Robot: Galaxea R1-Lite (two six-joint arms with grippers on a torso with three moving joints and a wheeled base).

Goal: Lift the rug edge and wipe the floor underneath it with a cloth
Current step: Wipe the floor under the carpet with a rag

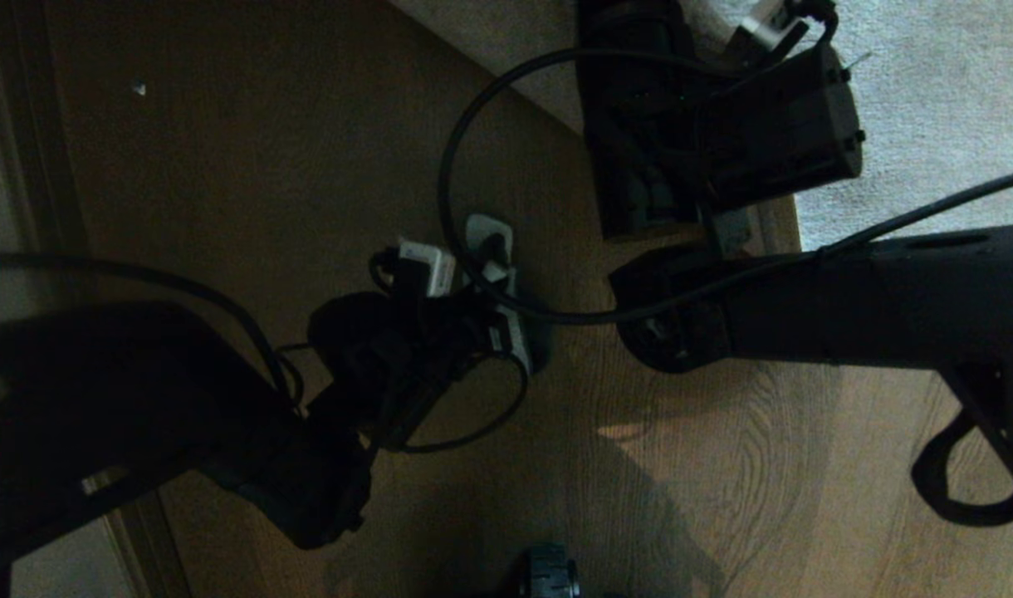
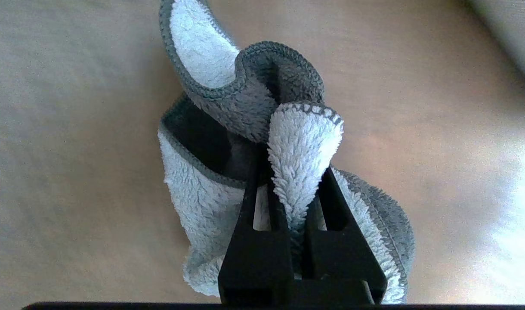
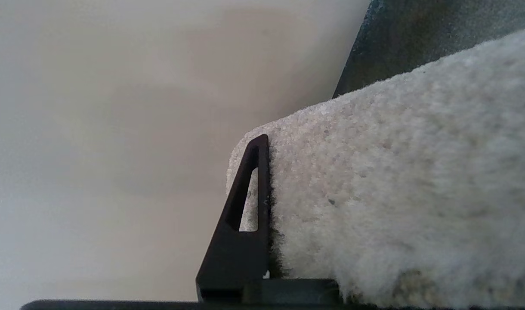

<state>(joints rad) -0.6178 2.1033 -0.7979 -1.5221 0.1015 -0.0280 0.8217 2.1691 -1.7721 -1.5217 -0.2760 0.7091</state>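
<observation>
The right gripper [image 3: 269,206] clamps the rug edge [image 3: 374,181], raised to expose the floor [image 1: 706,465]. The left gripper [image 2: 294,202] pinches a cloth [image 2: 202,206] above it, ready to wipe.

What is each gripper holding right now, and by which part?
The left gripper pinches a bunched fold of the cloth. The right gripper is clamped on the rug edge, near its corner.

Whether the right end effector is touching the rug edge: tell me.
Touching. In the right wrist view, the right end effector has one black finger pressed flat against the pile of the rug edge, which fills the space beside it.
</observation>
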